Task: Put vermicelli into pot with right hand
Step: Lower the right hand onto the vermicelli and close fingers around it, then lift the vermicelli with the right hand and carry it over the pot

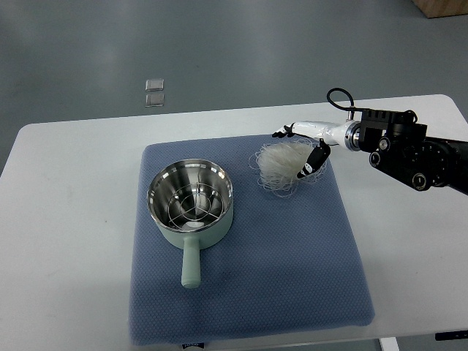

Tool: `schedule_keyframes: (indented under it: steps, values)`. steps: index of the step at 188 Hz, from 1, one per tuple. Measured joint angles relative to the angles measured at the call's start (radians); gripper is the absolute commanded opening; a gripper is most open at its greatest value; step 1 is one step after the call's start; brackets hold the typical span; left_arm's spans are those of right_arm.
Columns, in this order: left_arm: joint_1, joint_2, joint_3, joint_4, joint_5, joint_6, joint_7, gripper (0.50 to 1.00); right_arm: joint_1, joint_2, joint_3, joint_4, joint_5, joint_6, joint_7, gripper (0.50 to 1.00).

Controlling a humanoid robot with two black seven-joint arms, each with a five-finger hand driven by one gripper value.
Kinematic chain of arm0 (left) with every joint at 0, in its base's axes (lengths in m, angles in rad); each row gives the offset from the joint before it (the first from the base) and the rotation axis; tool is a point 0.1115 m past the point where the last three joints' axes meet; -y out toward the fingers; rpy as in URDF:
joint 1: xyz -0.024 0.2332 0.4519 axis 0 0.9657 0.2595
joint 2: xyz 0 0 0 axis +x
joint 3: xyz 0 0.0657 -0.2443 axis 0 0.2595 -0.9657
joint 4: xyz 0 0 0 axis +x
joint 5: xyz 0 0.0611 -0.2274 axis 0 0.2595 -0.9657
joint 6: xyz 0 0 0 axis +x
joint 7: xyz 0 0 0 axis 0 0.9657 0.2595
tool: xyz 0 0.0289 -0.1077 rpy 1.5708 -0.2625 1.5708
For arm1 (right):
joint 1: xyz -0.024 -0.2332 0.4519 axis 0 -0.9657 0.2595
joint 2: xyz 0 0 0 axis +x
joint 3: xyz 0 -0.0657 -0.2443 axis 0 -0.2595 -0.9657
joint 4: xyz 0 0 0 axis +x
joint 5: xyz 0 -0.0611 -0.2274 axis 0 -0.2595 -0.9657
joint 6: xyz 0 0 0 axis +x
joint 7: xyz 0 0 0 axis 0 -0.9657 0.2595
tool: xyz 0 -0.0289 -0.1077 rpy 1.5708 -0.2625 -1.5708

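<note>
A pale green pot (191,207) with a steel inside and a wire rack in it stands on the blue mat (292,263), its handle pointing to the near edge. A loose white nest of vermicelli (280,167) lies on the mat just right of the pot. My right hand (296,150) reaches in from the right edge and sits over the nest's far right side. Its long fingers (284,133) stretch along the far edge and the dark thumb tip rests at the right side. The hand looks open, touching the strands. The nest lies flat on the mat.
The mat covers the middle of a white table (66,219). Two small clear packets (154,92) lie on the grey floor beyond the table's far edge. A wooden box corner (442,7) shows at the top right.
</note>
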Motion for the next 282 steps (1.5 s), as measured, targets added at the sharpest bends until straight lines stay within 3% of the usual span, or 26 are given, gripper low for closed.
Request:
schedule_keyframes:
  steps: [35,54,71,91,204,282]
  values:
    - [0.0,0.0,0.0,0.0,0.0,0.0,0.0,1.0,-0.003,0.012,-0.024,-0.003,0.0,-0.011,0.001,0.891]
    - [0.0,0.0,0.0,0.0,0.0,0.0,0.0,1.0,-0.003,0.012,-0.027,-0.004,0.0,-0.012,0.001,0.77]
    - [0.0,0.0,0.0,0.0,0.0,0.0,0.0,1.0,-0.003,0.012,-0.027,-0.004,0.0,-0.013,0.008,0.623]
    - [0.0,0.0,-0.001,0.0,0.0,0.0,0.0,1.0,-0.002,0.01,-0.027,-0.004,0.0,-0.013,0.03,0.5]
    - [0.0,0.0,-0.002,-0.001,0.0,0.0,0.0,1.0,0.094,-0.043,-0.019,0.045,0.007,-0.001,0.119,0.5]
    - [0.0,0.0,-0.004,-0.001,0.0,-0.002,0.0,1.0,0.243,-0.128,-0.006,0.282,0.022,0.011,0.227,0.5]
